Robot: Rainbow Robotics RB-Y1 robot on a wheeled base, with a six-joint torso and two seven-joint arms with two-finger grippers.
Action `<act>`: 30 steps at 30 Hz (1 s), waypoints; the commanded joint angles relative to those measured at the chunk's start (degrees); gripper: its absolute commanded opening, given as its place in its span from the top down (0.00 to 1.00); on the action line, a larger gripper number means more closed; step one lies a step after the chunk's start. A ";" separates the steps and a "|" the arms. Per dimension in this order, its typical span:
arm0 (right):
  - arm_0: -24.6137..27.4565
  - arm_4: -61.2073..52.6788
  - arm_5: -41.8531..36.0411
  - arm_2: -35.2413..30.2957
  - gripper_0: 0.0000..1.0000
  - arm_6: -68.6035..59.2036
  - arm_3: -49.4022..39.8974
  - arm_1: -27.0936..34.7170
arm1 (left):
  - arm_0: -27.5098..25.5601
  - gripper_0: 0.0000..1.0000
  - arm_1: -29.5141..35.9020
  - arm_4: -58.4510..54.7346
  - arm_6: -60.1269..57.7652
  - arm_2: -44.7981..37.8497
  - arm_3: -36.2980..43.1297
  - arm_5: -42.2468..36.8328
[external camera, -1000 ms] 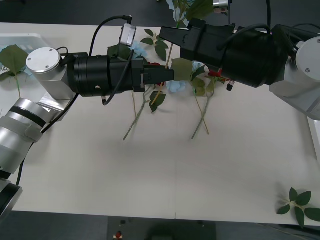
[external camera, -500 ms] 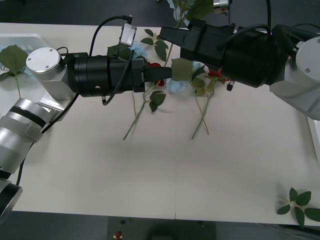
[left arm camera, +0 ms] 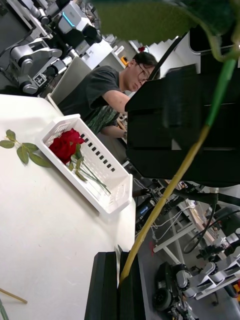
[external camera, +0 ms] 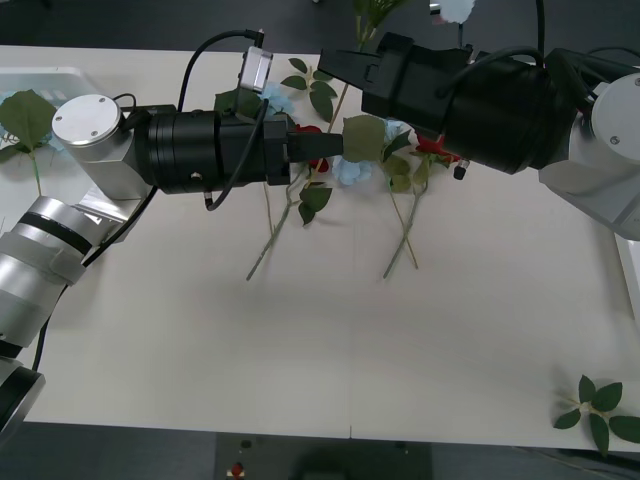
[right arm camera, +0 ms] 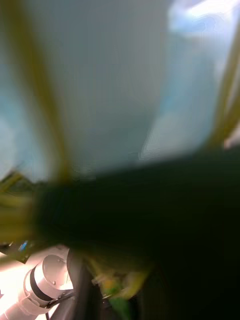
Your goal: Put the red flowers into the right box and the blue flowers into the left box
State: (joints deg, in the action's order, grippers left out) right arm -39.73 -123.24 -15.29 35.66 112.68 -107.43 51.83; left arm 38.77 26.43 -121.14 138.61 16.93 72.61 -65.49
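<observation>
The left gripper (left arm camera: pixel 118 280) fingers are pinched shut on a flower stem (left arm camera: pixel 170 185), stem slanting away toward the table's far edge; right gripper's fingers starting to open.

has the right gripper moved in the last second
No. The right gripper has stayed in place, only its fingers have begun to open; the blue flower above it has moved farther off.

Black cylindrical forearms (external camera: pixel 215 150) with looping cables join silver-white segmented arm links (external camera: pixel 90 140)
</observation>
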 commanded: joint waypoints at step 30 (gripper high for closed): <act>-1.05 -12.11 -34.72 -3.93 0.00 -2.73 8.55 31.49 | 0.26 1.00 14.79 -2.70 2.63 0.04 1.39 -0.25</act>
State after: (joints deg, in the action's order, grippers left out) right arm -39.73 -134.94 -47.45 32.31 112.68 -101.28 80.97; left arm 38.76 36.89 -122.97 138.62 16.93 72.61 -65.46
